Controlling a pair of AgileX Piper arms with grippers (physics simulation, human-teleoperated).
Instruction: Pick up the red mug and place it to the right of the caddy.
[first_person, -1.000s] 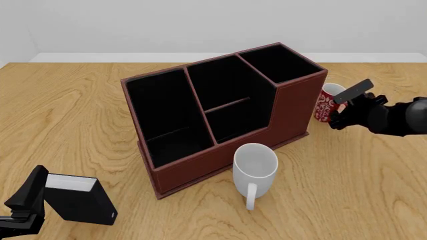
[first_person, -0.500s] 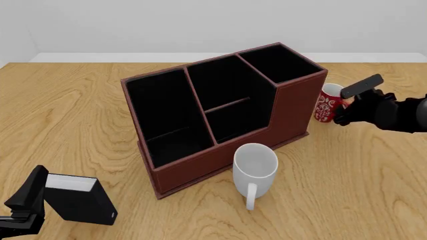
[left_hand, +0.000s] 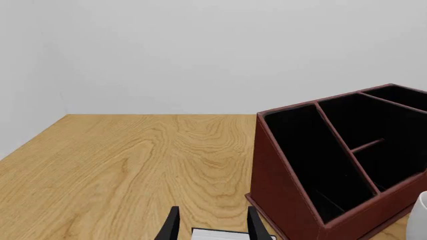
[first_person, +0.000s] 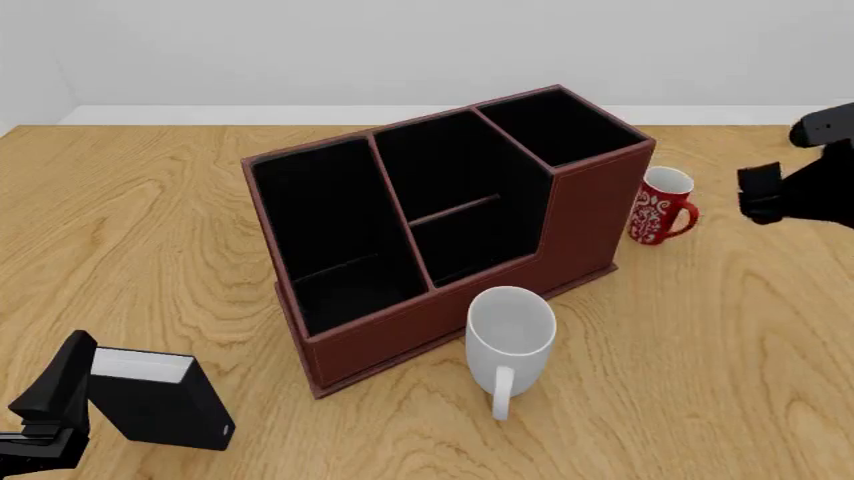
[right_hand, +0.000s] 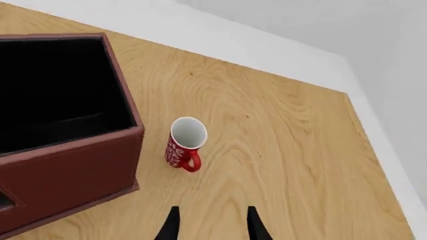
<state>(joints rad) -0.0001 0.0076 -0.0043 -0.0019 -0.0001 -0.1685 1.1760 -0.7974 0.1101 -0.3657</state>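
Observation:
The red mug (first_person: 659, 207) with white floral pattern stands upright on the table just right of the caddy (first_person: 441, 235), its handle pointing toward the right. It also shows in the right wrist view (right_hand: 184, 142) beside the caddy's end wall (right_hand: 73, 160). My right gripper (first_person: 789, 160) is open and empty, raised and well to the right of the mug; its fingers (right_hand: 253, 224) show in the right wrist view. My left gripper (first_person: 51, 392) is open at the front left, against the small black box (first_person: 163, 398).
A larger plain white mug (first_person: 511, 336) stands in front of the caddy, handle toward me. The black box's white top (left_hand: 225, 233) lies between the left fingers (left_hand: 171, 228). The caddy (left_hand: 333, 165) fills that view's right side. A white wall runs behind the table.
My right gripper has opened, let go of the red mug and pulled back to the right and upward. The mug stays standing beside the caddy. The left arm has not moved.

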